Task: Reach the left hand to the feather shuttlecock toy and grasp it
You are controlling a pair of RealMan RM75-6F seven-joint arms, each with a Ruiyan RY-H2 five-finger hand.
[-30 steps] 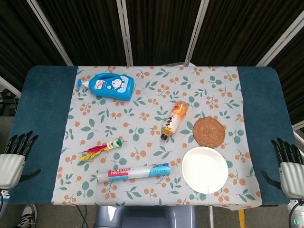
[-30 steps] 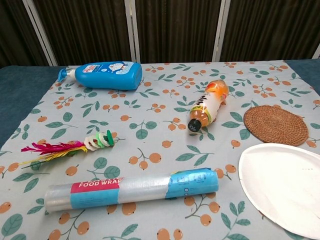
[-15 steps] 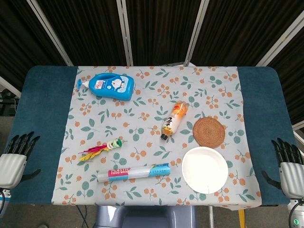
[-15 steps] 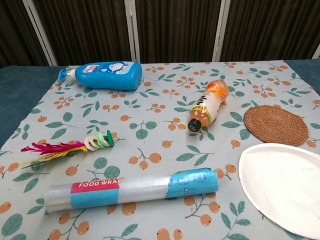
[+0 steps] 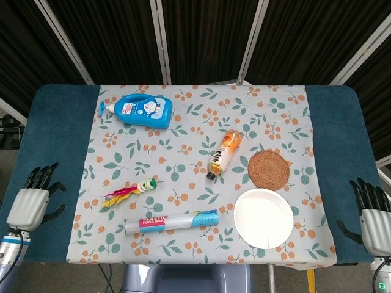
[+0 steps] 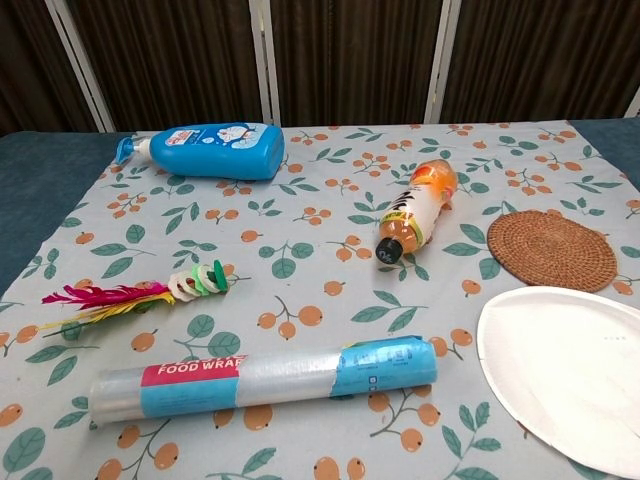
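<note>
The feather shuttlecock toy (image 5: 130, 192) lies flat on the flowered cloth, left of the middle, with red and yellow feathers pointing left and a stack of white and green rings at its right end; the chest view shows the toy (image 6: 140, 294) at the left. My left hand (image 5: 33, 199) hovers over the blue table edge, well to the left of the toy, fingers apart and holding nothing. My right hand (image 5: 372, 216) stays at the far right edge, fingers spread and empty. Neither hand appears in the chest view.
A food wrap roll (image 5: 171, 221) lies just in front of the toy. A blue lotion bottle (image 5: 140, 110) lies at the back left. An orange drink bottle (image 5: 222, 154), a woven coaster (image 5: 269, 169) and a white paper plate (image 5: 264, 218) sit to the right.
My left hand has sunk a little and moved right, toward the cloth. The right hand and all objects have stayed put.
</note>
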